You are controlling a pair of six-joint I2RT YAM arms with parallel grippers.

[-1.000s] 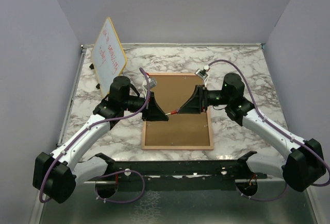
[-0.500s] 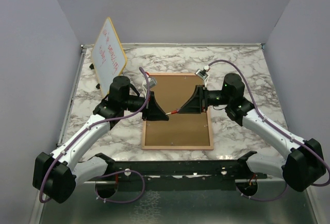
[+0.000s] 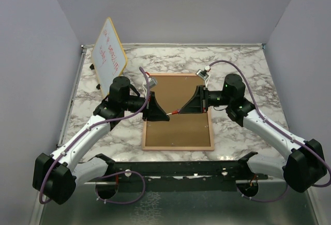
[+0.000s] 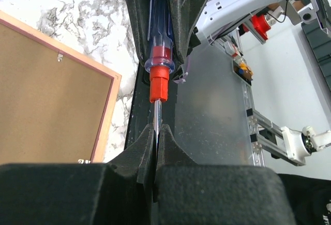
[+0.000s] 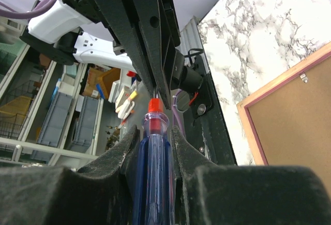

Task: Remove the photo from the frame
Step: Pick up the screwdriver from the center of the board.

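The frame (image 3: 178, 132) lies back up on the marble table, its brown fibreboard inside a thin pink border, with small metal clips at the edge (image 4: 60, 57). The photo is hidden under that back. Above the frame's middle, a screwdriver (image 3: 175, 113) with a blue handle and a red collar spans between both grippers. My left gripper (image 3: 164, 116) is shut on its metal shaft (image 4: 155, 119). My right gripper (image 3: 186, 109) is shut on the blue handle (image 5: 154, 163), a finger pressing each side. A corner of the frame (image 5: 295, 121) shows in the right wrist view.
A yellow-edged whiteboard (image 3: 109, 54) with red writing leans at the back left of the table. A black rail (image 3: 181, 168) runs along the near edge between the arm bases. Grey walls close in the left, right and back sides.
The right gripper's jaws have narrowed onto the screwdriver handle. Both arms and the frame stay where they were.
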